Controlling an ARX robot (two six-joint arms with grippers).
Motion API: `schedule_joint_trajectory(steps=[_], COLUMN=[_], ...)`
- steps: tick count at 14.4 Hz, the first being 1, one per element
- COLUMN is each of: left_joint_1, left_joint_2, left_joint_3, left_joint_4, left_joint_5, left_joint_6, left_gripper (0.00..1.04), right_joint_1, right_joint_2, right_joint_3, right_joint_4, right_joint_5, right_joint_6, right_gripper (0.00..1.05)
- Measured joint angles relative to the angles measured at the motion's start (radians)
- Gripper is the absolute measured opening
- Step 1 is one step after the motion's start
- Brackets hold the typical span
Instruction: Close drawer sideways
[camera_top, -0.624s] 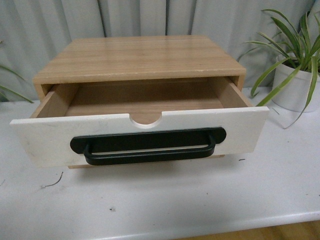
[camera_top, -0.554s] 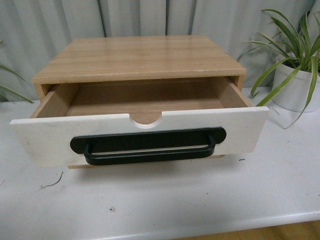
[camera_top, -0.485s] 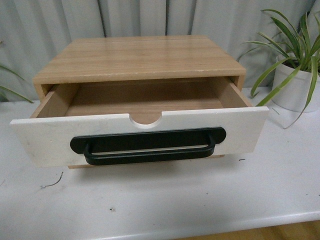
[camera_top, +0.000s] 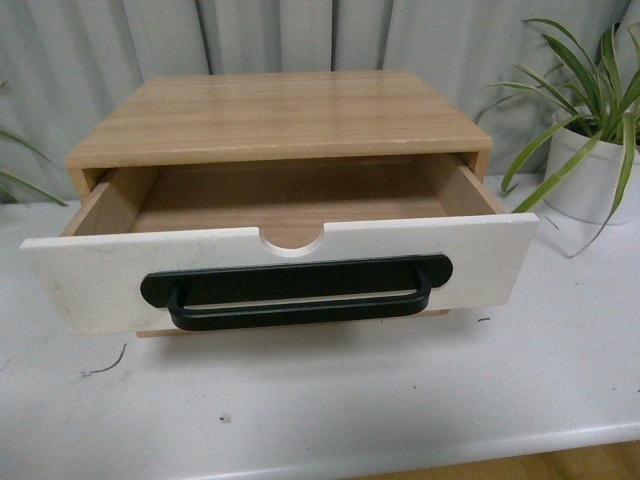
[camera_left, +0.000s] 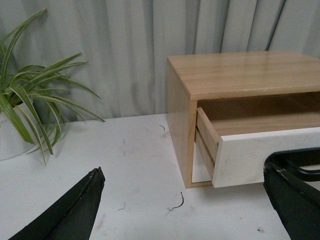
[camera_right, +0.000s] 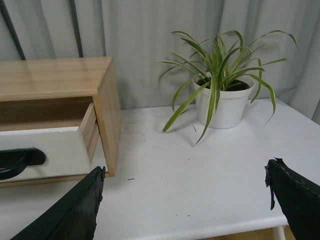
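The drawer (camera_top: 280, 265) has a white front, a wide black bar handle (camera_top: 297, 292) and a semicircular notch in its top edge. It stands pulled well out of the wooden cabinet (camera_top: 280, 115) and is empty inside. No gripper shows in the front view. My left gripper (camera_left: 185, 200) is open, low over the table near the drawer's left corner (camera_left: 240, 155). My right gripper (camera_right: 185, 200) is open, low over the table to the right of the cabinet (camera_right: 107, 110); the drawer front (camera_right: 50, 150) shows there too.
A potted spider plant (camera_top: 590, 150) stands right of the cabinet, also in the right wrist view (camera_right: 222, 100). Another plant (camera_left: 30, 110) stands to the left. Grey curtain hangs behind. The white table's front edge (camera_top: 400, 455) is close.
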Motion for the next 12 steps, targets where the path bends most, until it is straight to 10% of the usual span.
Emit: schedule_joint_trajectory(steps=[12], left_joint_1=[0.000], left_joint_2=[0.000], left_joint_3=[0.000], left_joint_4=[0.000], left_joint_5=[0.000], left_joint_6=[0.000], left_gripper=[0.98], right_joint_1=[0.000], right_joint_2=[0.000], right_joint_3=[0.000], right_joint_4=[0.000], right_joint_5=[0.000], right_joint_6=[0.000], right_gripper=[0.98])
